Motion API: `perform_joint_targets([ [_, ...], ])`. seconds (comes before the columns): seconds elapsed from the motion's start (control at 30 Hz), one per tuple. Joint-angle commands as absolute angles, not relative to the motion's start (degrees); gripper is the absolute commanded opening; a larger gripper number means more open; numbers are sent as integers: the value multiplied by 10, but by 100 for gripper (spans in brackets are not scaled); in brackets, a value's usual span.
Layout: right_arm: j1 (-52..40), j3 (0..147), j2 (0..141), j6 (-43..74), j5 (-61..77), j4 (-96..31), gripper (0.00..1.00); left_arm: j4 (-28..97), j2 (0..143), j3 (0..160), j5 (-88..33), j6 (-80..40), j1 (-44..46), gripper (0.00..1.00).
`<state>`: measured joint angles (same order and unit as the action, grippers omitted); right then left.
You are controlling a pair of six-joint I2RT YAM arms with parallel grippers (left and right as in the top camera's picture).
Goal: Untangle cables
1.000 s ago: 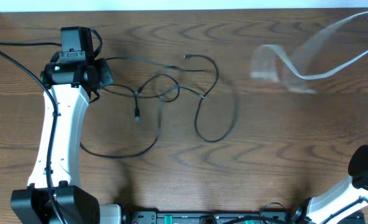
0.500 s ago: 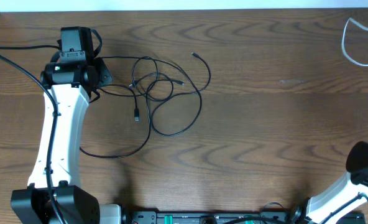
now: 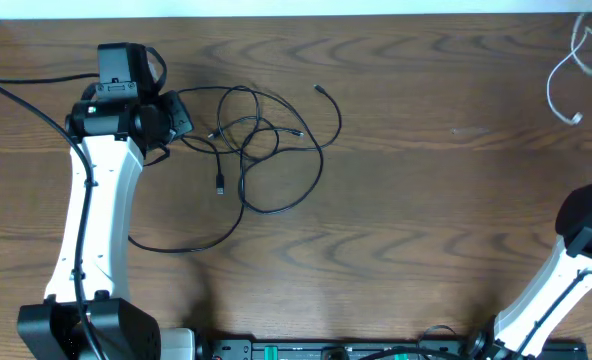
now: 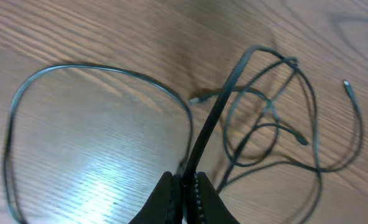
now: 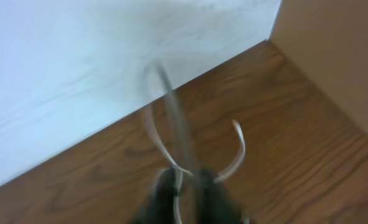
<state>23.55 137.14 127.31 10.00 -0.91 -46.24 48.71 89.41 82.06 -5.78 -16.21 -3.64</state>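
L tool (image 4: 184, 186): I'm pinching a black cable (image 4: 212, 118), jaws nrly closed.
R tool (image 5: 185, 186): I'm gripping the white cord (image 5: 171, 137); view blurry.
Black tangle (image 3: 266, 150): lying on desk (image 3: 426, 200), beside L tool.
White cord: hanging well apart, at far-right desk corner.

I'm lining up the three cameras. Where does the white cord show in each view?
Overhead: the white cord lies in the top right corner.
Left wrist: not in it; only the black cables show there.
Right wrist: the white cord is at centre, looping up from the right gripper.
Shared landmark: the brown wood-grain table, seen in every view.
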Motion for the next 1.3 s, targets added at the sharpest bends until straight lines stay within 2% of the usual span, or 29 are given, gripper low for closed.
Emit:
perform_joint_targets([
  [0.0,241,1375,1299,91,-44,-455,81,487,897,824,-116,-126,-30,7],
  [0.03,242,1375,1303,91,-44,-457,99,486,897,824,-128,-113,-27,7],
  [0.23,235,1375,1286,75,2,-515,99,469,893,824,-183,-60,7,7],
  [0.4,216,1376,1253,-4,196,-578,99,423,867,824,-252,-60,32,8],
  [0.5,195,1376,1241,-50,336,-609,99,369,836,824,-319,-60,36,7],
  [0.6,166,1376,1236,-57,414,-630,99,289,795,824,-404,-64,36,7],
  [0.77,113,1376,1236,-64,437,-656,99,156,740,824,-450,-168,36,7],
  [1.1,-22,1376,1234,-222,451,-729,99,-96,686,824,-450,-359,36,7],
  [1.27,-48,1376,1224,-273,516,-749,99,-106,688,824,-444,-374,36,7],
])
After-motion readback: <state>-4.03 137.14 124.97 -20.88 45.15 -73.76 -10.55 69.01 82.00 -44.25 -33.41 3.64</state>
